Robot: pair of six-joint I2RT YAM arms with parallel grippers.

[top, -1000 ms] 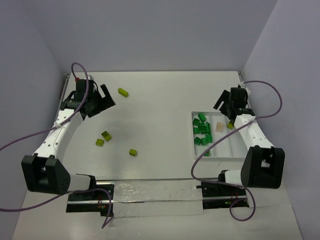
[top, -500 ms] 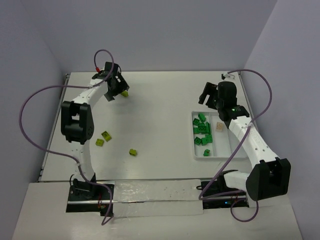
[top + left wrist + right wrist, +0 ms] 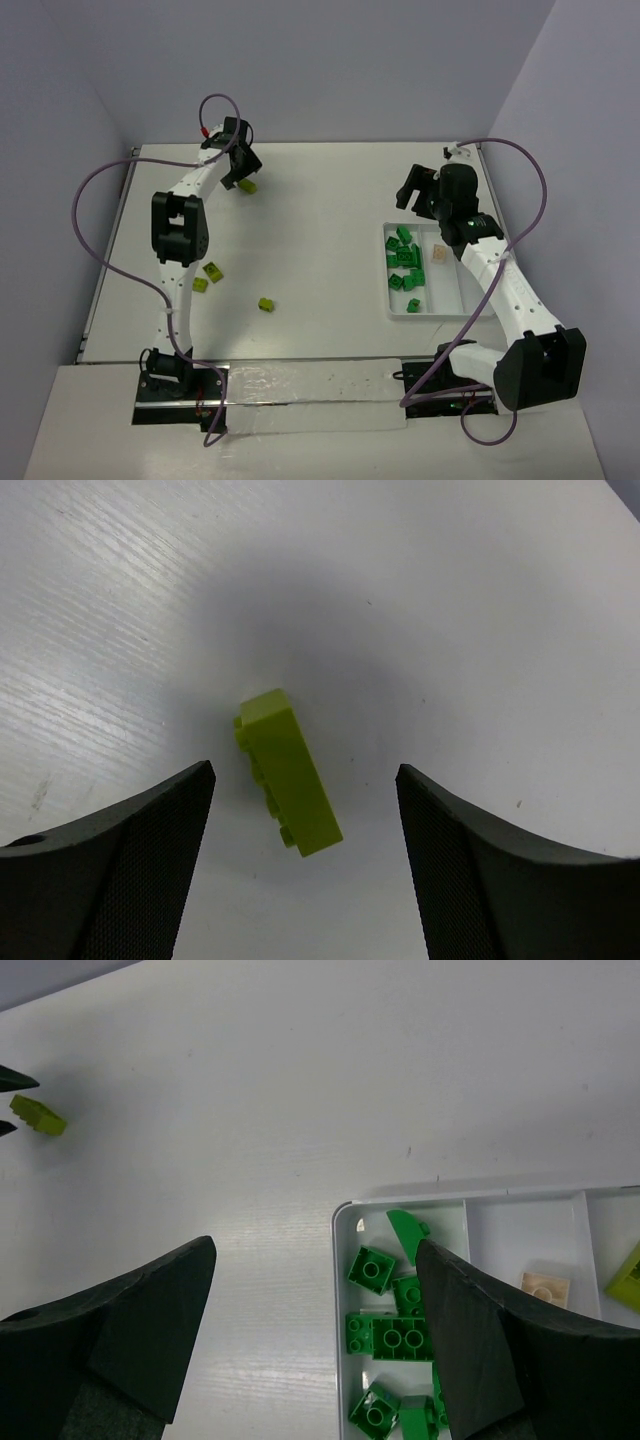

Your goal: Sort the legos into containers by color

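Yellow-green brick [image 3: 287,770] now sits under the left hand [image 3: 303,775], which has arrived wide open and empty.

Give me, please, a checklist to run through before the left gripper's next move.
1. Left gripper open: ok.
2. Small yellow-green plastic lego brick between its fingers: ok, untouched.
3. Brick square to the fingers: not ok, it lies diagonal.
4. Gripper low enough to close: cannot tell.
5. Right gripper open, empty: ok.
6. Room in the shallow white plastic tray's rightmost compartment: cannot tell, mostly hidden.
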